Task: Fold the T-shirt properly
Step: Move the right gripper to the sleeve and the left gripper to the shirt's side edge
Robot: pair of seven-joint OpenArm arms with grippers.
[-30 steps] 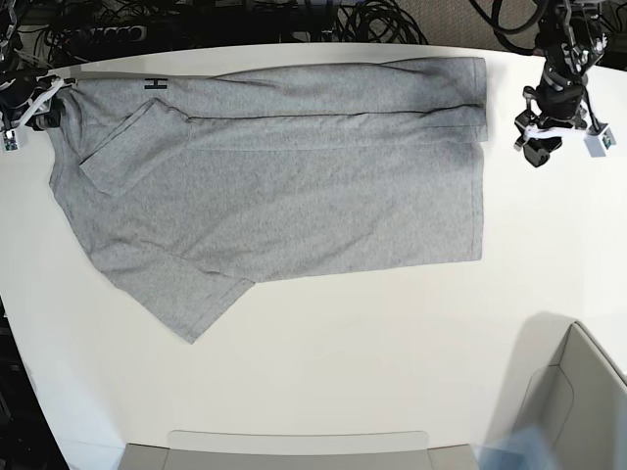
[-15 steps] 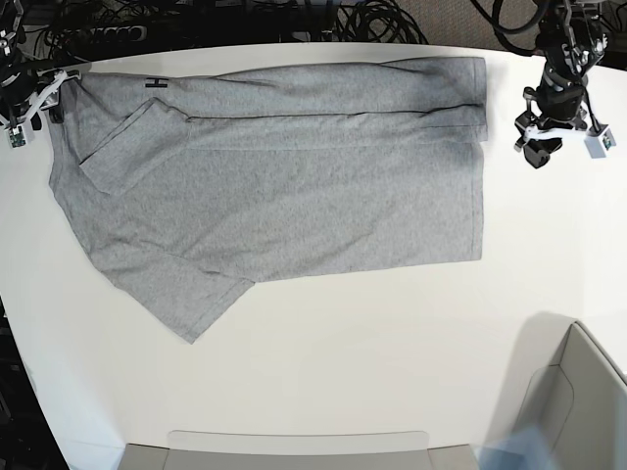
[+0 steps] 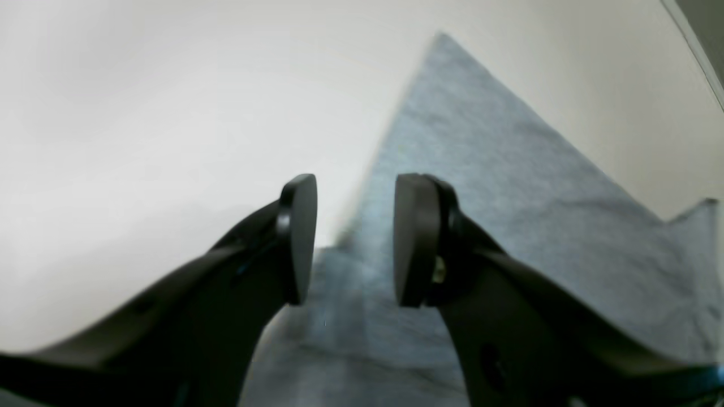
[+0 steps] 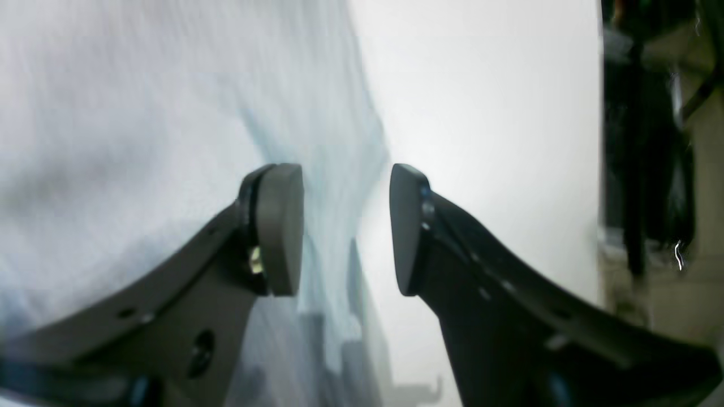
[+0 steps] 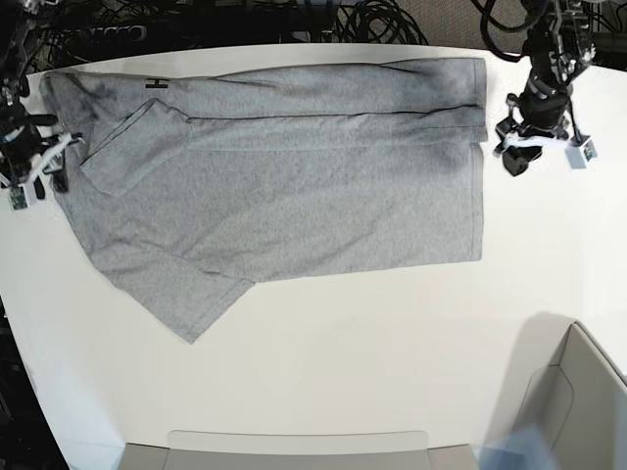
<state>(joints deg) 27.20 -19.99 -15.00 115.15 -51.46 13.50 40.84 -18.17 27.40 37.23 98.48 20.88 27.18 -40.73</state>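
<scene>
Grey T-shirt (image 5: 294, 176) partly folded on white table (image 5: 392, 352), left gripper (image 3: 353, 237) parted and empty above its corner, right gripper (image 4: 345, 226) gaping, empty, over its edge.

Robotics lab bench. Smooth white rounded-edge table (image 5: 323, 372) serves as the work surface, with 2 black robot arms mounted at its far corners. A tangle of black cables (image 5: 323, 18) and a power strip sit on the floor just behind the table's far edge. A grey plastic bin (image 5: 573, 401) stands at the table's near right corner.
</scene>
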